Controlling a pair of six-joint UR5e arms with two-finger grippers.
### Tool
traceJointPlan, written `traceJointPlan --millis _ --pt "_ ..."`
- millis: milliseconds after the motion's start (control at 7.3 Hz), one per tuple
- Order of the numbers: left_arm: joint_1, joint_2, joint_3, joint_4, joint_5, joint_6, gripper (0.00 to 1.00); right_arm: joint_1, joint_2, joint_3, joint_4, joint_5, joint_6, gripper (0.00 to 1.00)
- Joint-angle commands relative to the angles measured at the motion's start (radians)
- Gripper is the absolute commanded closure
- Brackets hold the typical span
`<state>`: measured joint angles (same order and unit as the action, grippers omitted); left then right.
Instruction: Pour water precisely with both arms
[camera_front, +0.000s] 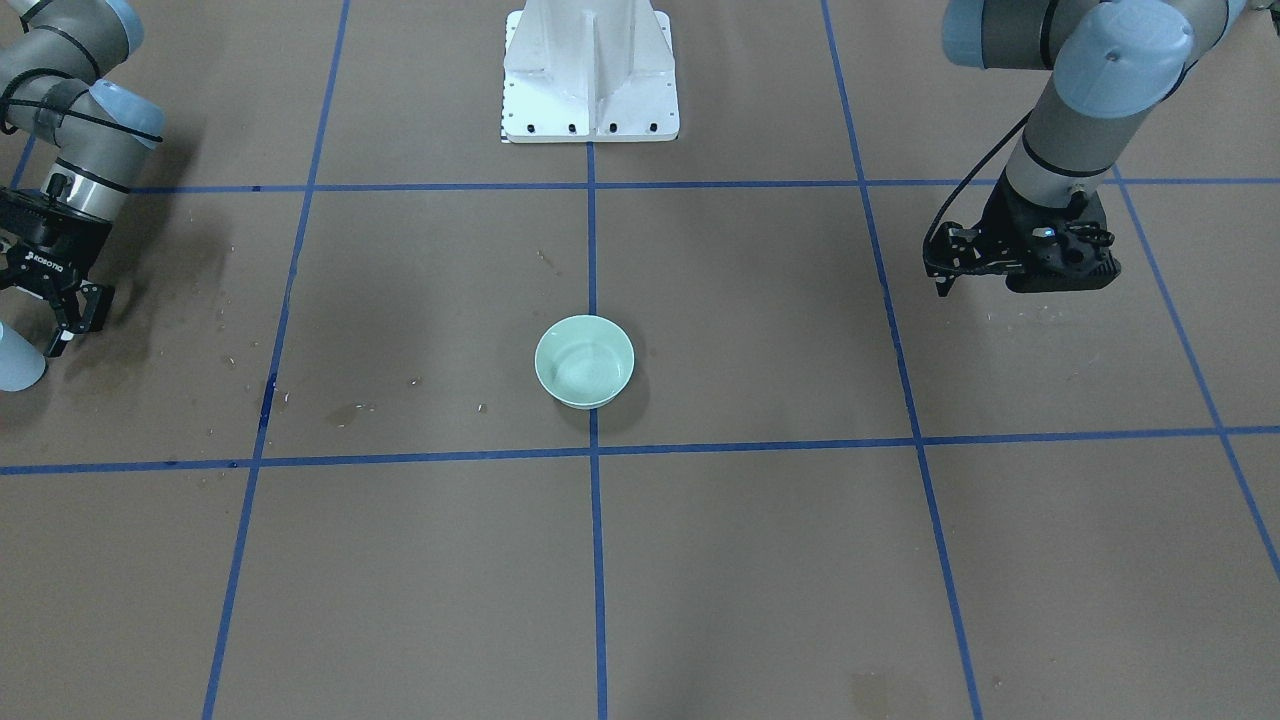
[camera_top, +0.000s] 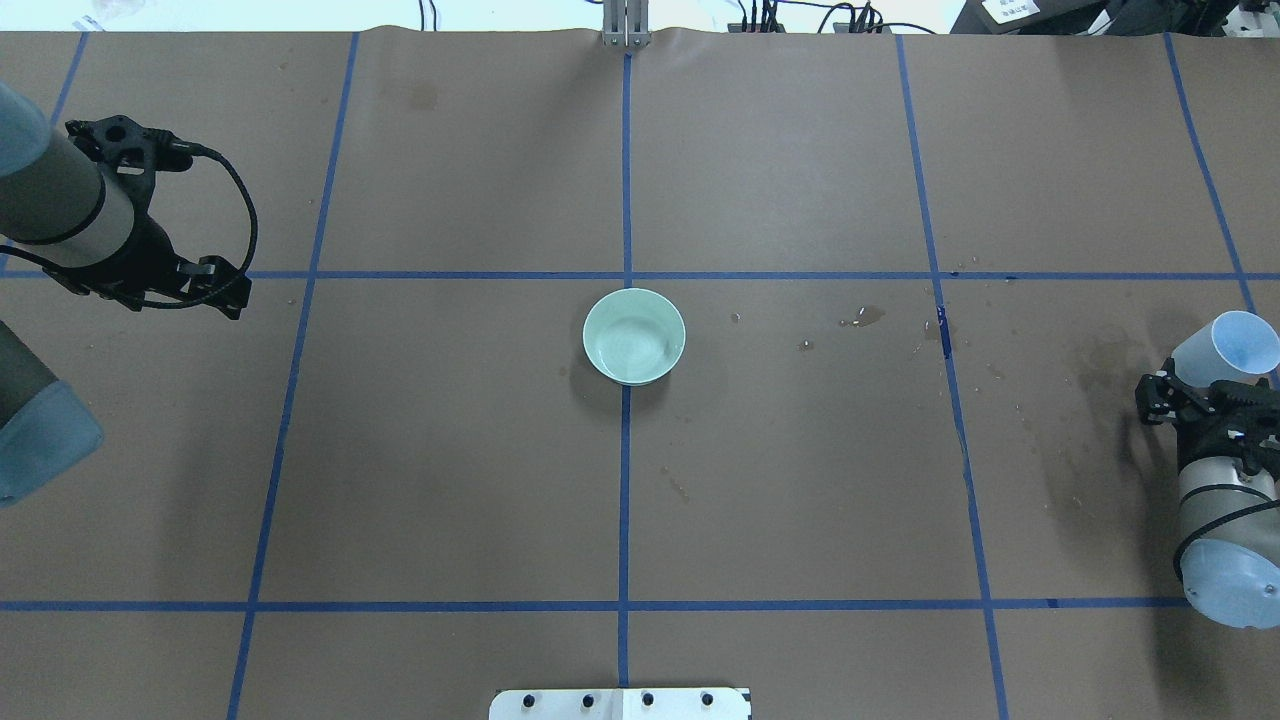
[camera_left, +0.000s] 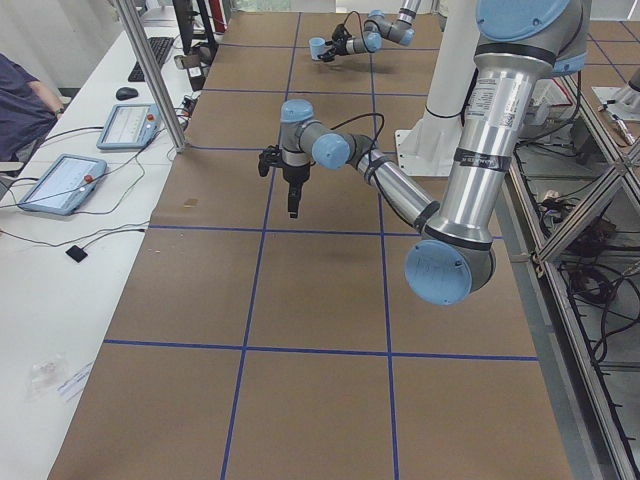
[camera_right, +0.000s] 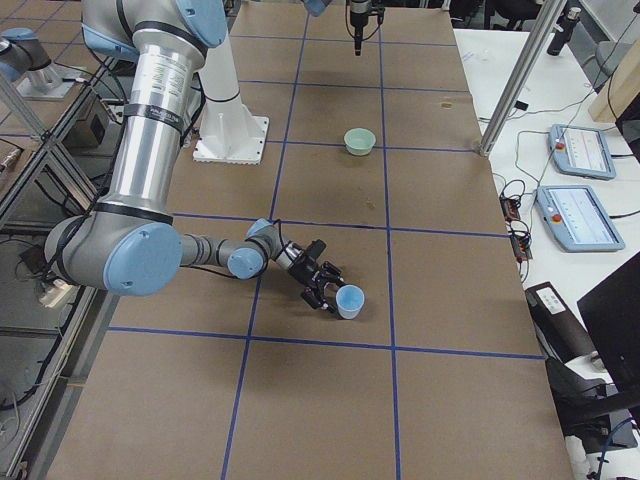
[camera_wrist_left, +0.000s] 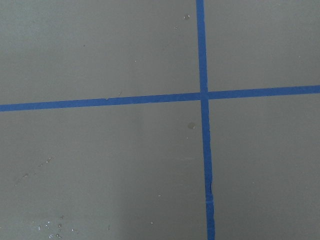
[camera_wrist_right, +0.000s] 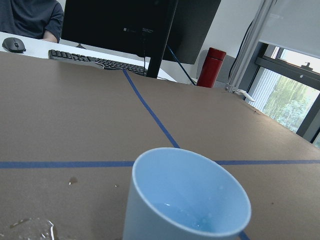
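Note:
A light blue cup (camera_top: 1228, 348) stands upright at the table's right edge; it also shows in the front view (camera_front: 15, 362) and the right side view (camera_right: 349, 301). My right gripper (camera_top: 1205, 392) lies low just behind it, jaws open and apart from the cup. In the right wrist view the cup (camera_wrist_right: 185, 200) fills the foreground, with faint glints of water (camera_wrist_right: 192, 220) at its bottom. A pale green bowl (camera_top: 634, 337) sits at the table's centre. My left gripper (camera_front: 941, 282) hangs above the left side, pointing down, open and empty.
Dark wet stains (camera_top: 1105, 360) and droplets (camera_top: 865, 318) mark the brown paper between bowl and cup. A small clear puddle (camera_wrist_right: 30, 229) lies beside the cup. The white pedestal base (camera_front: 590, 75) stands behind the bowl. Blue tape lines (camera_wrist_left: 202, 120) cross the table.

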<state>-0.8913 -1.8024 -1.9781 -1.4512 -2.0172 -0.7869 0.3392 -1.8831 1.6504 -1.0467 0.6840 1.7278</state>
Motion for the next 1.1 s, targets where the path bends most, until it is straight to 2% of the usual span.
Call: traceJointPlan --millis 0,959 --pt "0.0 0.0 0.004 0.0 0.0 0.0 0.0 0.004 0.009 -0.008 0.0 0.002 -0.013 0.01" --pt "0.0 -0.002 0.004 0.002 0.0 -0.003 0.0 0.058 0.007 -0.023 0.0 0.008 -0.03 0.01"
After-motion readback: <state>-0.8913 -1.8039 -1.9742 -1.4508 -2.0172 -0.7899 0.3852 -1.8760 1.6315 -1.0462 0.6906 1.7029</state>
